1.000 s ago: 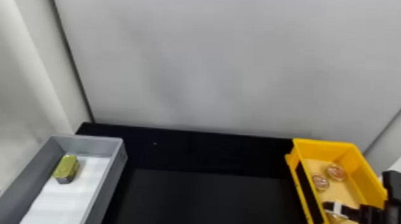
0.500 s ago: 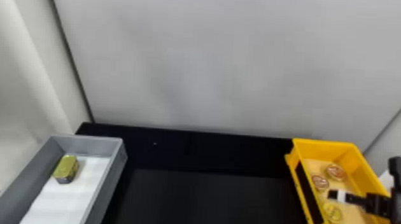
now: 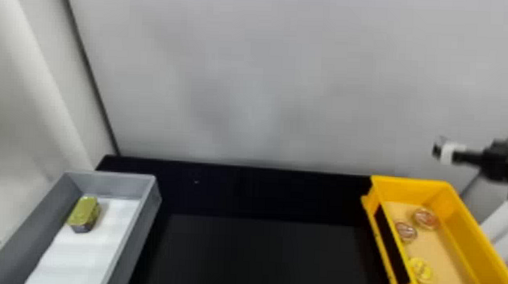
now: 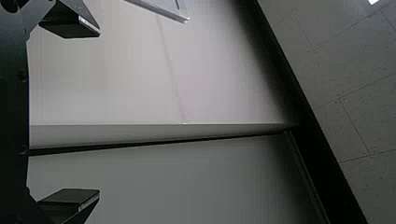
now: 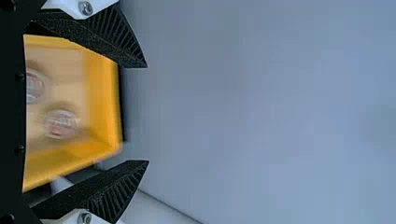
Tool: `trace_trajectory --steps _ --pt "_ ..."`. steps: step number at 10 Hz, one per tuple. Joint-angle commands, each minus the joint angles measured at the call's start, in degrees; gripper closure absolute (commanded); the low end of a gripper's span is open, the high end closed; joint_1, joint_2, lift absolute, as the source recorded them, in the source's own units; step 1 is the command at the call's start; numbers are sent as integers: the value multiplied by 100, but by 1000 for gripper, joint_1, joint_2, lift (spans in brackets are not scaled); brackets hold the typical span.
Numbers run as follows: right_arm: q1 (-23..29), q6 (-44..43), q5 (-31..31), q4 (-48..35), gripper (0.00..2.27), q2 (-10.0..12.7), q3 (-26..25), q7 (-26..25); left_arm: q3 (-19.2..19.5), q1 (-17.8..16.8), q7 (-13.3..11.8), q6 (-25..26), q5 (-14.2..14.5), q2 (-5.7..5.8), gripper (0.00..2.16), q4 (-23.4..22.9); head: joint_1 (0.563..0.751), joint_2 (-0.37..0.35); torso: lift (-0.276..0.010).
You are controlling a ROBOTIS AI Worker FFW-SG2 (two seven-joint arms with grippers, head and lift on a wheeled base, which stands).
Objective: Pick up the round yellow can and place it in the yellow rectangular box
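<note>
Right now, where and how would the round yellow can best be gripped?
Probably by its curved side, at the near and far edges, with the right tool coming from above. The round yellow can lies face up, and the left wall of the yellow rectangular box beside it likely leaves little finger room.

The right arm [image 3: 500, 160] extends in from the head view's right edge, its end effector [image 3: 437, 150] pointing left, fingers [image 5: 100, 39] spread; the left end effector [image 4: 99, 113] holds its black fingers [image 4: 70, 27] wide apart.
</note>
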Motion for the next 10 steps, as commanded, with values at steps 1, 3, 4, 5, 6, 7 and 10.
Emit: trace_trajectory --steps 1,3,4,5,6,7,10 --pt "-63 -1180 -370 -973 50 22 335 -888 3 26 0 -22 -1 -8 75 9 655 -43 -9" --pt "-142 -2552 -493 -1343 79 22 854 -1468 -6 26 0 -22 -1 0 70 9 655 -43 -9" --pt "-282 -2851 -485 -1483 79 30 1056 -1504 -14 17 0 -30 -1 0 68 9 655 -43 -9" --pt "-432 -3062 -379 -1641 79 30 1249 -1556 -23 17 0 -30 -1 0 64 9 655 -43 -9" --pt "-599 -3317 -186 -1773 79 39 1487 -1592 -23 8 -9 -30 -1 9 64 9 655 -43 -9" --pt "-792 -3413 113 -1852 78 74 1706 -1583 -32 8 -9 -30 -9 9 64 9 655 -43 -9" --pt "-924 -3703 412 -1852 76 127 1909 -1574 -41 8 -18 -48 -18 9 64 18 655 -43 -9"
